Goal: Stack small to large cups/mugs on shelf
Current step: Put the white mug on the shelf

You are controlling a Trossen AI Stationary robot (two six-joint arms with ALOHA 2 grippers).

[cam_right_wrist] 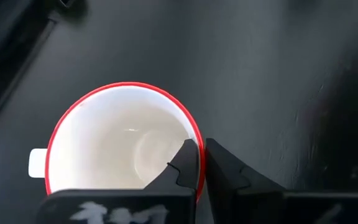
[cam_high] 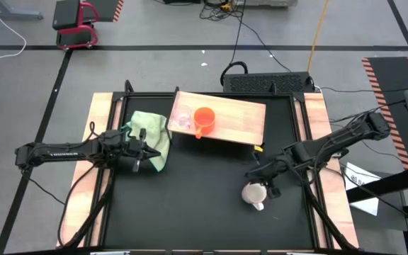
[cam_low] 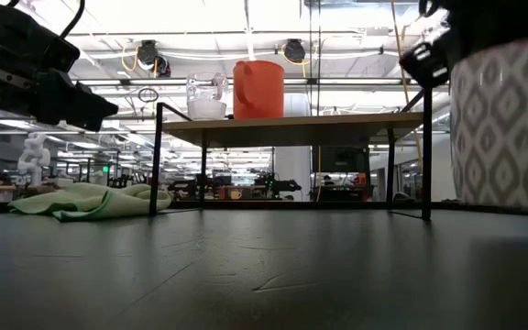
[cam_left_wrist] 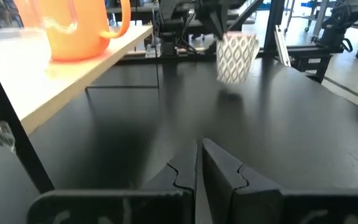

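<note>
Left gripper (cam_high: 145, 150) rests clenched and empty beside the green cloth (cam_high: 151, 127). Glass cup (cam_high: 182, 118) and orange mug (cam_high: 204, 119) stand on the shelf (cam_high: 243, 120). Right gripper (cam_high: 263, 185) is clamped on the white mug's (cam_high: 254, 193) rim; the shelf lies beyond it, up-left.

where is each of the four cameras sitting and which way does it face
High view: overhead, facing straight down; both arms, shelf, white mug.
Low view: tabletop height, facing level at the shelf; arm parts in the upper corners.
Left wrist view: over the shut left gripper, facing across the table.
Right wrist view: looks down into the white mug, right gripper shut on its rim.
Shared: orange mug shows in the high, low and left wrist views.
</note>
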